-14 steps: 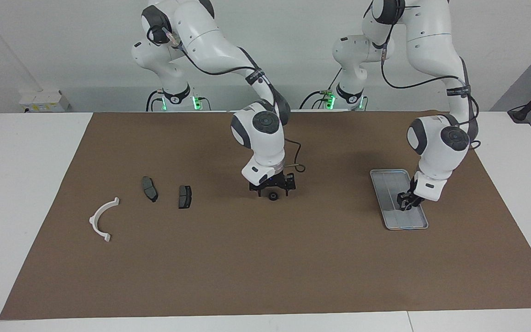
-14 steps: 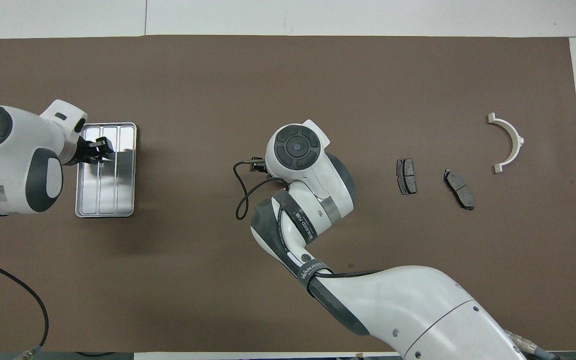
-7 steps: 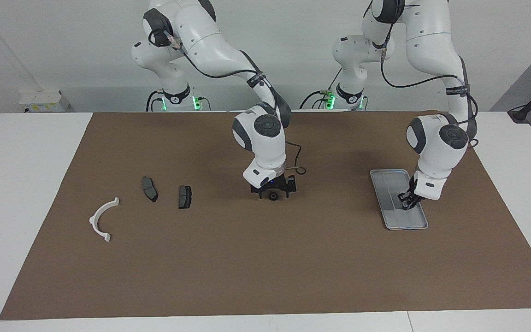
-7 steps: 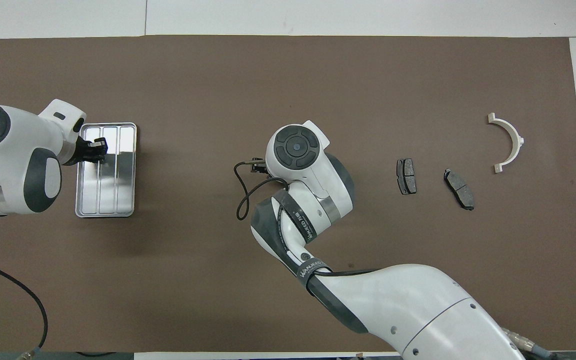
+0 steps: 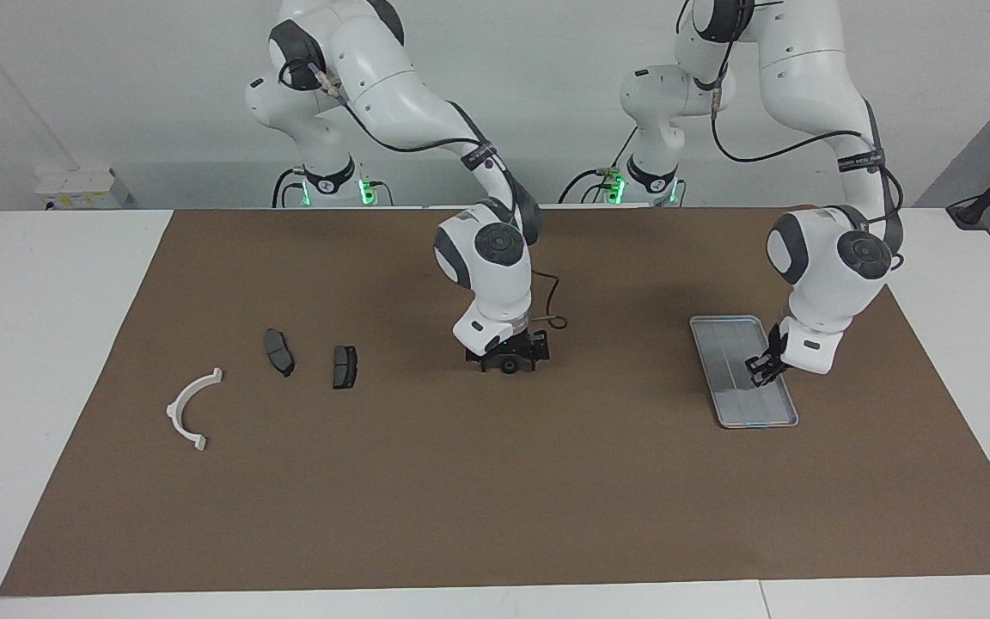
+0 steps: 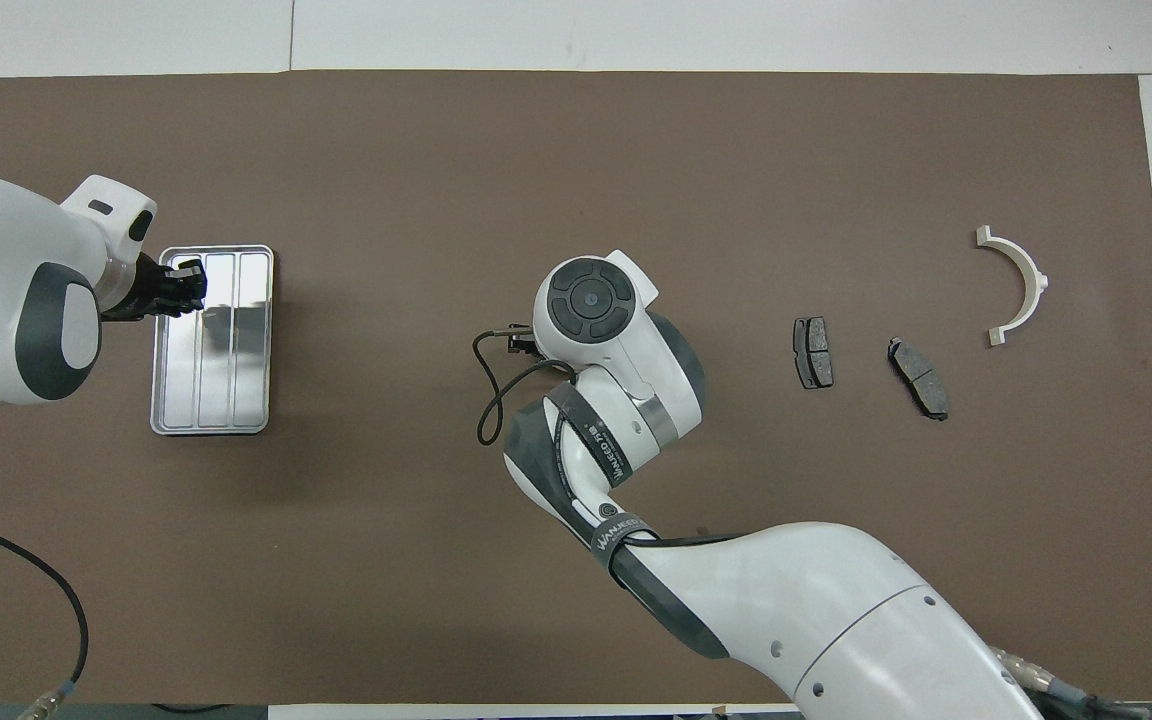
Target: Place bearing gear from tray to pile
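Since a second ago the left gripper (image 5: 760,371) has partly closed and drawn toward the tray's edge, while the right gripper (image 5: 509,362) has sunk lower over the bearing gear (image 5: 509,366). White half-ring bracket (image 5: 192,409) and two brake pads (image 5: 278,352) (image 5: 345,366) lie at the right arm's end of the desk (image 5: 461,481). Mid-desk, the right fingers straddle the small black gear; whether they clamp it I cannot tell. Left fingers are slightly apart over the silver tray (image 5: 731,344).
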### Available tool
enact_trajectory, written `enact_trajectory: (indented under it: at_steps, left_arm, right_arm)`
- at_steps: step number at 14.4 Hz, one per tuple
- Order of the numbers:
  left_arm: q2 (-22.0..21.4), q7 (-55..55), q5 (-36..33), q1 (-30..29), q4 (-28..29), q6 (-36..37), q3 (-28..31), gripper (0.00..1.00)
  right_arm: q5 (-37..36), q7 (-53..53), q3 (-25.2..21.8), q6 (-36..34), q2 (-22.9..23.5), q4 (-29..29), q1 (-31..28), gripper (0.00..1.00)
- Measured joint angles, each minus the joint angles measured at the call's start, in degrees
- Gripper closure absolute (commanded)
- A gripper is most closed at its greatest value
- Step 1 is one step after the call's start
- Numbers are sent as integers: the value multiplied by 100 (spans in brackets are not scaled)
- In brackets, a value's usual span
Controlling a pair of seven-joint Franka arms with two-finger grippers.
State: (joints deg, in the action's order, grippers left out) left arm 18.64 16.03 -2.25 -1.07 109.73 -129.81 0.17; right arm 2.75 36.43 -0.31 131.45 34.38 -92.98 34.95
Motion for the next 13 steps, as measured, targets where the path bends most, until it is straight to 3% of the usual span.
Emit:
enact_trajectory:
  at_steps: [4,11,13]
  left_arm:
    - [-8,23,173,0,-5,54,-1,100]
    - [-162,808,444,221,-41,226,-58,100]
    - [-244,1213,520,413,-46,280,-70,100]
  right_arm:
    - [15,2,16,22,-15,21,1,97]
    - [16,12,28,-35,-70,29,-1,100]
    - [6,2,-20,-330,-74,98,-31,100]
